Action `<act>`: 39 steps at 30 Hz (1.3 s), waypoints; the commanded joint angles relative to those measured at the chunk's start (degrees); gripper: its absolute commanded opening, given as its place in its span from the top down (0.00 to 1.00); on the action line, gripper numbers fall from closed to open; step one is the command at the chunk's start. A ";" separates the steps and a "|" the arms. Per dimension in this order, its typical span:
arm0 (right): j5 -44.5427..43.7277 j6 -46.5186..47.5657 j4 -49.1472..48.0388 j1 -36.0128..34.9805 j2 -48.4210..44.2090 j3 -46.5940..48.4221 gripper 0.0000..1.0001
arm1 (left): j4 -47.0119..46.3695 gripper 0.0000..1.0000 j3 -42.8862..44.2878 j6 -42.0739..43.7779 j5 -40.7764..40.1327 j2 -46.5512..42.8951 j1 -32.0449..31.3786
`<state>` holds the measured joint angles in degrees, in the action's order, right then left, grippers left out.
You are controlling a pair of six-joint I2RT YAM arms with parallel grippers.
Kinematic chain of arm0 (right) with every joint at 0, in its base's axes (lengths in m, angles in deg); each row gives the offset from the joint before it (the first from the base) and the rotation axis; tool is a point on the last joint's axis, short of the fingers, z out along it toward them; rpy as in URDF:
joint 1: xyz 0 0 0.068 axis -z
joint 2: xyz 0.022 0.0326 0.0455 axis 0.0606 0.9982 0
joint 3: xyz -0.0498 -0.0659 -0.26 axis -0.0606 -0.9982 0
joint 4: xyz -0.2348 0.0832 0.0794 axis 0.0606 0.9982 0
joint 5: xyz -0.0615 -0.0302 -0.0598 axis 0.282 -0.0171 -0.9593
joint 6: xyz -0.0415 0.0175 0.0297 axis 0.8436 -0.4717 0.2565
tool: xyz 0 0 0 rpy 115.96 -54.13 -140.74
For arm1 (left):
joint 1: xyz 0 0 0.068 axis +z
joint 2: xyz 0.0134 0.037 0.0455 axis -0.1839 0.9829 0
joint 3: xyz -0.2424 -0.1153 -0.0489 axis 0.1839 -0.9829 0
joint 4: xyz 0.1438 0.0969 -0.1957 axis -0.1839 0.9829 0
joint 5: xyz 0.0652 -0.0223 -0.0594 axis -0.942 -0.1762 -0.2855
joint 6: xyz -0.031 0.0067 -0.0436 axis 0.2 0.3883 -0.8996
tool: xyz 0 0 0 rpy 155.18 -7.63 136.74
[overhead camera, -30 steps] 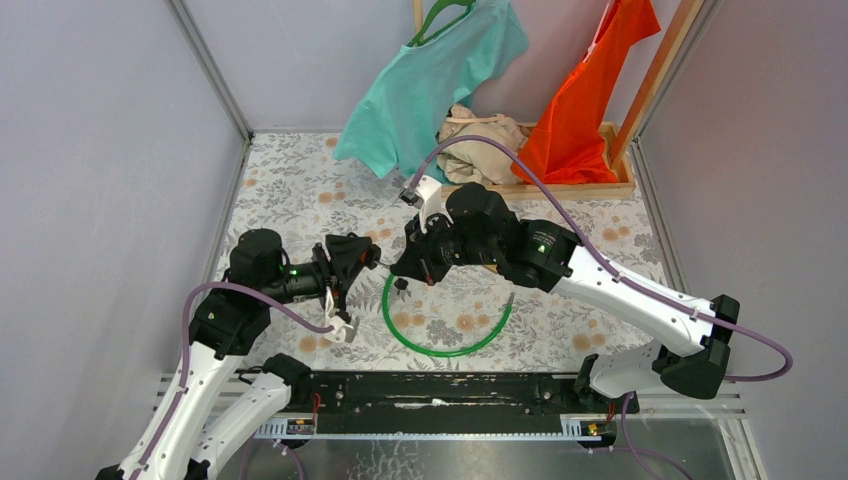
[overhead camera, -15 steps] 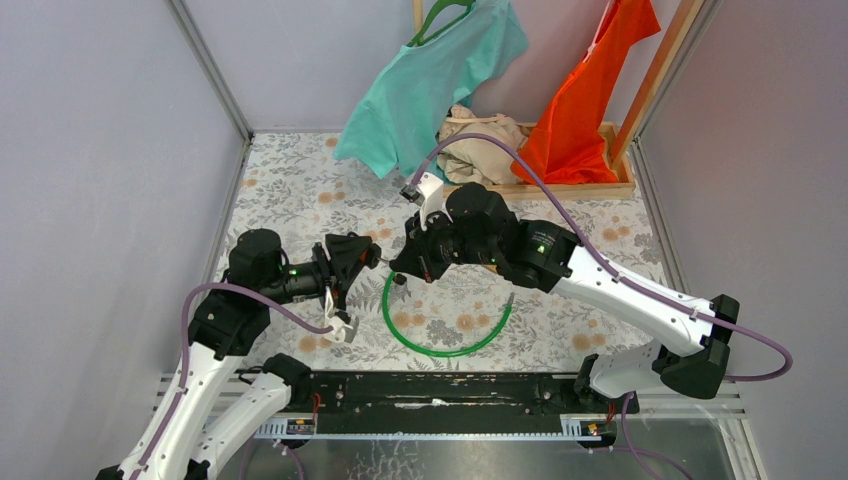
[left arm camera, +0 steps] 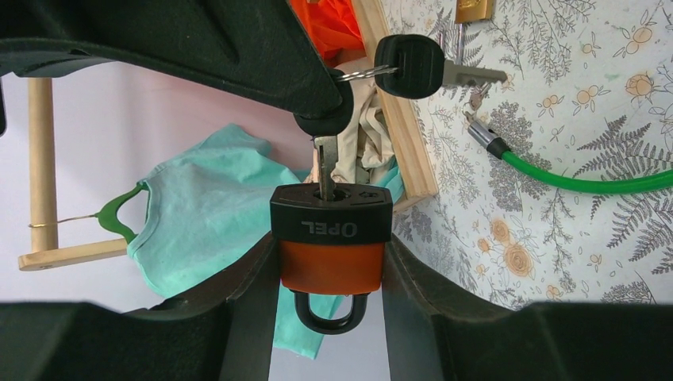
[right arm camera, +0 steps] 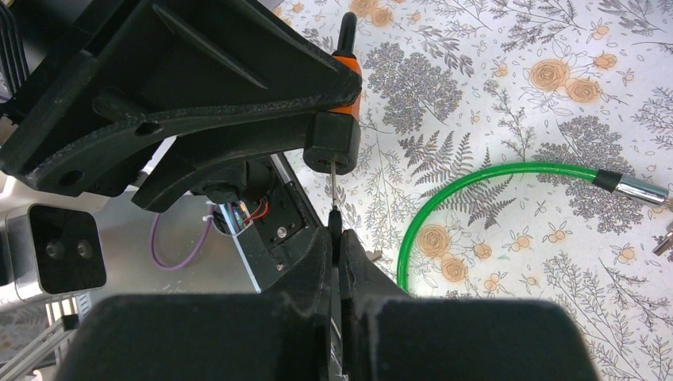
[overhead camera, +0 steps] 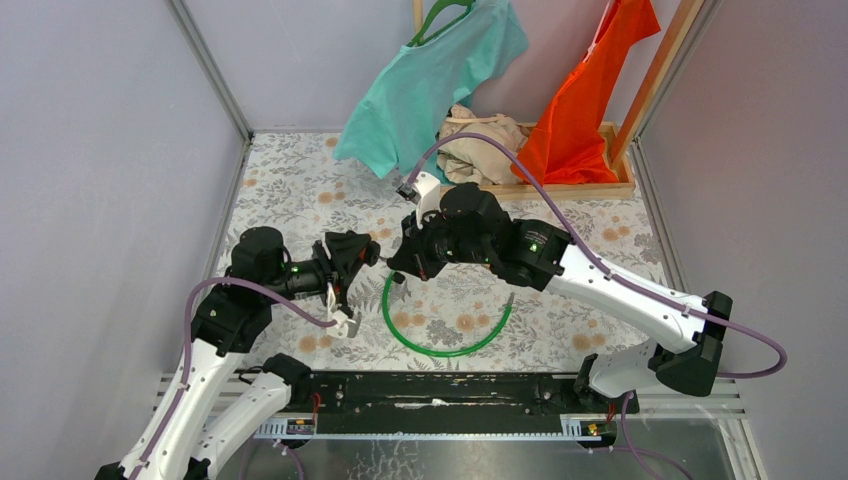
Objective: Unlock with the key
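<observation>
Facing each other above the worktop (overhead camera: pixel 300 180) in the top view, the left tool (overhead camera: pixel 362 258) and right tool (overhead camera: pixel 400 274) meet over one green cable (overhead camera: pixel 440 349), while the left wrist view shows the left tool clamping one padlock (left arm camera: pixel 331 246) with one key (left arm camera: pixel 324 159) at its keyhole and a second key (left arm camera: pixel 432 67) dangling, and the right wrist view shows the right tool pinching that first key.

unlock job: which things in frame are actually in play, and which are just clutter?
In play:
padlock, clamped in the left gripper
key, tip at the keyhole, pinched by the right gripper

Lying about:
second key dangling off the ring
green cable on the table
teal shirt, orange garment, beige cloth at the wooden rack
</observation>
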<state>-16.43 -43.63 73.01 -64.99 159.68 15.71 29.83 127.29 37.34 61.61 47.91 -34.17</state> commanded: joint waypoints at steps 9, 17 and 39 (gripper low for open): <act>-12.32 -1.29 -4.45 -3.17 3.47 4.28 1.00 | -4.95 1.00 1.07 1.17 1.16 -0.68 -0.35; -17.76 -3.55 -7.56 -5.53 5.56 4.71 1.00 | -10.09 1.00 -0.85 -1.09 -0.78 -1.37 -0.34; -21.21 -5.38 -19.80 -6.42 7.77 1.95 1.00 | -21.65 1.00 -2.66 -8.13 2.39 -3.16 -1.37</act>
<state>-34.75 -47.26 65.71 -70.61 166.06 17.88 20.17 120.84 33.58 54.85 44.30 -33.38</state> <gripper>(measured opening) 0.023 0.500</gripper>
